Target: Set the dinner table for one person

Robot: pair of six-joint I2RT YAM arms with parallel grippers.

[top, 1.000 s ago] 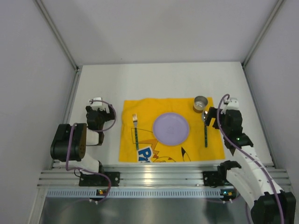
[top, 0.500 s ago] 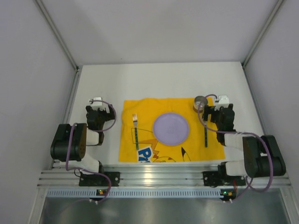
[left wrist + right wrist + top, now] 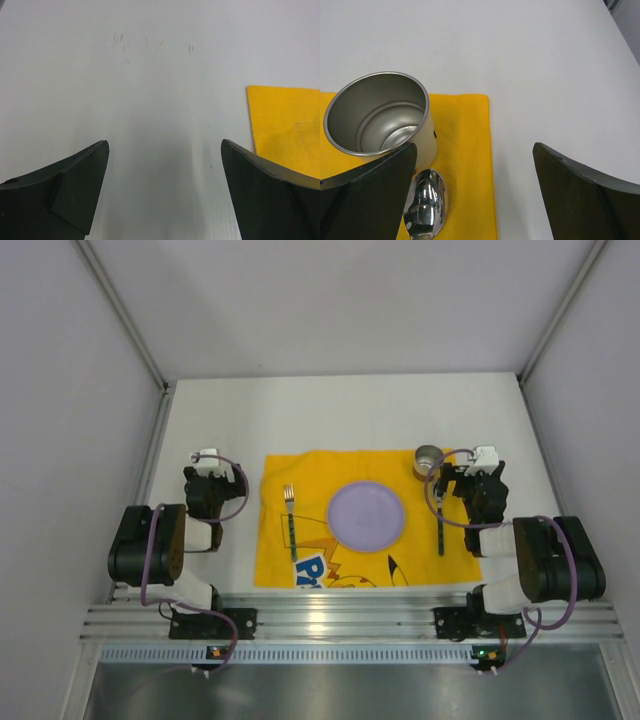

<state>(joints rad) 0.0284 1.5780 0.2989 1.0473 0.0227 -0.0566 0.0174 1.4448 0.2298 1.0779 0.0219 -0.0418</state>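
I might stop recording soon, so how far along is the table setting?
Looks done: plate centred on the yellow cloth, fork on its left, spoon on its right, cup beside the spoon's bowl. In hand: nothing; left gripper and right gripper are open and empty. Left: nothing obvious from these views.

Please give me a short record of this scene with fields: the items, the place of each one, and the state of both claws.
dinner table: white, flat
cloth: yellow, printed, spread on the table
plate: purple, middle of the cloth
fork: on the cloth, left of the plate
spoon: on the cloth, right of the plate
cup: metal, upright, empty, far right corner of the cloth
left claw: open, holds nothing, over bare table
right claw: open, holds nothing, beside cup and spoon
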